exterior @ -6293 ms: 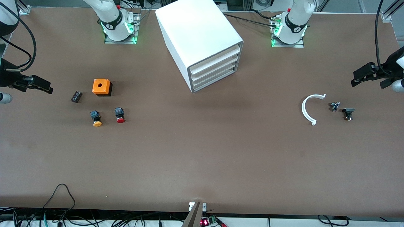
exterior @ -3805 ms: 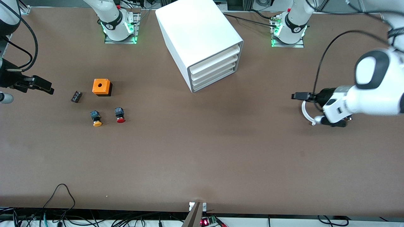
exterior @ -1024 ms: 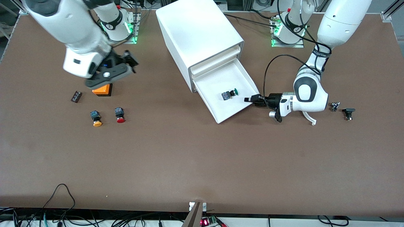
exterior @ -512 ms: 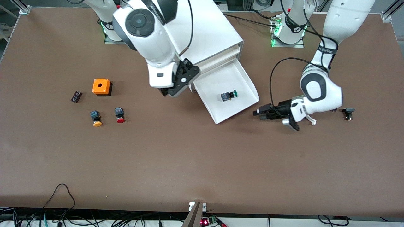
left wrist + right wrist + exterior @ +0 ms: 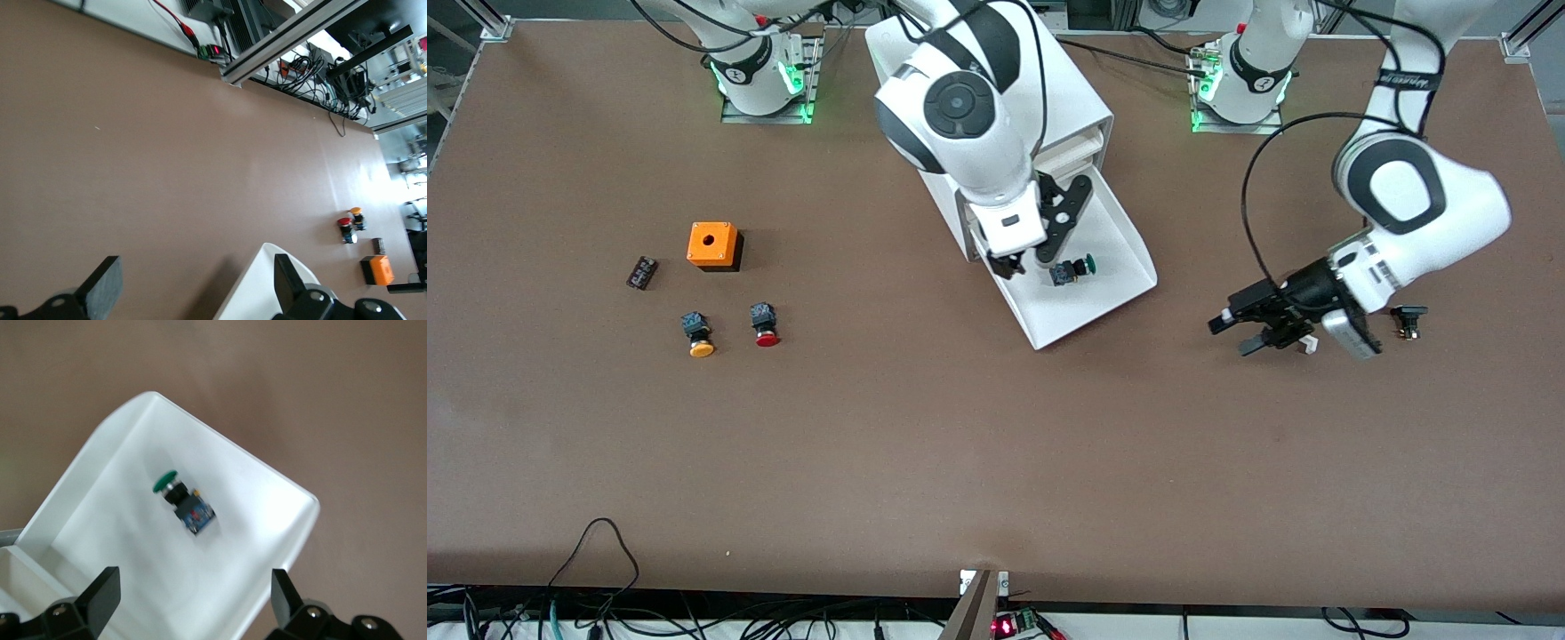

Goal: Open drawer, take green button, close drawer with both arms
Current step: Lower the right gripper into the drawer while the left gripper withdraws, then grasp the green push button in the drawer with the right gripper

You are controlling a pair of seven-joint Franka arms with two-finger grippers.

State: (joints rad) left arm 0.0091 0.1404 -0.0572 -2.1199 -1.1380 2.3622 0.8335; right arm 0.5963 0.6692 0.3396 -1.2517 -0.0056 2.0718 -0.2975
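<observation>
The drawer [image 5: 1089,307] stands pulled out of the white cabinet [image 5: 1085,116]. The green button [image 5: 1075,268] lies on its side in it. My right gripper [image 5: 1040,244] is open and empty, hovering over the drawer high above the button. In the right wrist view the button [image 5: 183,500] lies in the drawer [image 5: 280,520], past the spread gripper [image 5: 193,593]. My left gripper [image 5: 1234,333] is open and empty over the bare table, beside the drawer toward the left arm's end. In the left wrist view the gripper [image 5: 195,287] frames the drawer's corner [image 5: 267,293].
An orange box [image 5: 713,245], an orange-capped button [image 5: 697,334], a red-capped button [image 5: 764,324] and a small black part [image 5: 641,272] lie toward the right arm's end. A white arc piece [image 5: 1307,345] and a black part [image 5: 1408,320] lie under and beside the left arm.
The left gripper pulled the drawer open, let go and drew back toward the left arm's end. The right gripper swung from the table's end over the cabinet to above the button.
</observation>
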